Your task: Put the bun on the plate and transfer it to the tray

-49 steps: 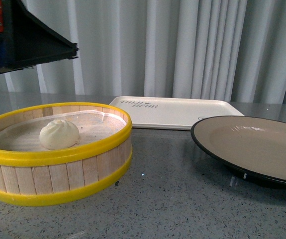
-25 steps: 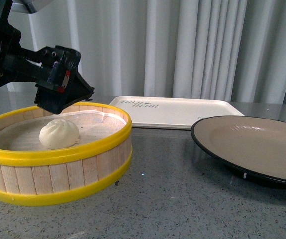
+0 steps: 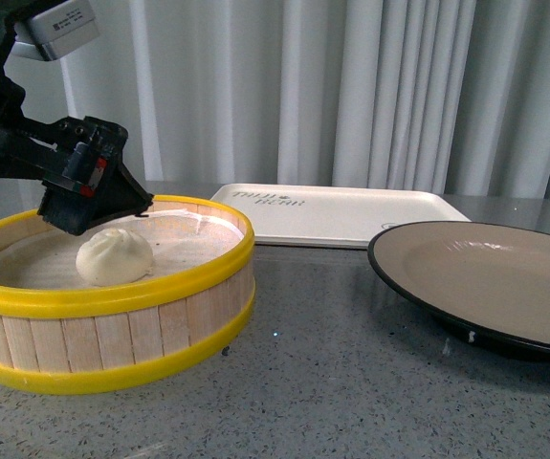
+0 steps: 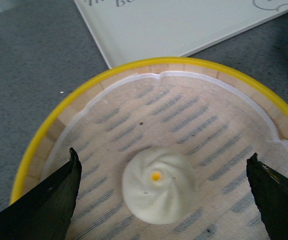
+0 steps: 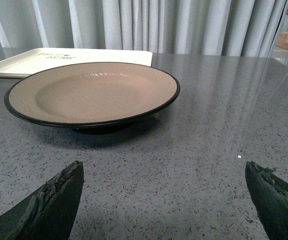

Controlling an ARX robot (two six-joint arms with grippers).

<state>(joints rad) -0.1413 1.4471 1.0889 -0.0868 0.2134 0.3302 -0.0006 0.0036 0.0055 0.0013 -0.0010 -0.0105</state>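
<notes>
You are at the very start; judging by how things lie, no step of the task is done. The grey speckled table (image 3: 332, 382) fills the lower half of the front view. On it, at lower left, stands the yellow-rimmed steamer basket (image 3: 112, 330). At right sits the plate (image 3: 504, 277), bare inside. The tray (image 3: 351, 215) lies flat behind both at centre frame, and nothing is on it. The bun (image 3: 114, 256) rests on the basket's cloth liner, left of the basket's middle. It has yet to be lifted, set on the plate and carried with it to the tray.

Your left arm reaches in from the upper left of the front view. The left gripper (image 3: 102, 206) slants downward just above the bun. In the left wrist view its fingers (image 4: 43, 205) are spread wide on either side of the bun and touch nothing. The right gripper (image 5: 162, 165) is likewise spread and empty, low over the table, facing the plate from near by.
</notes>
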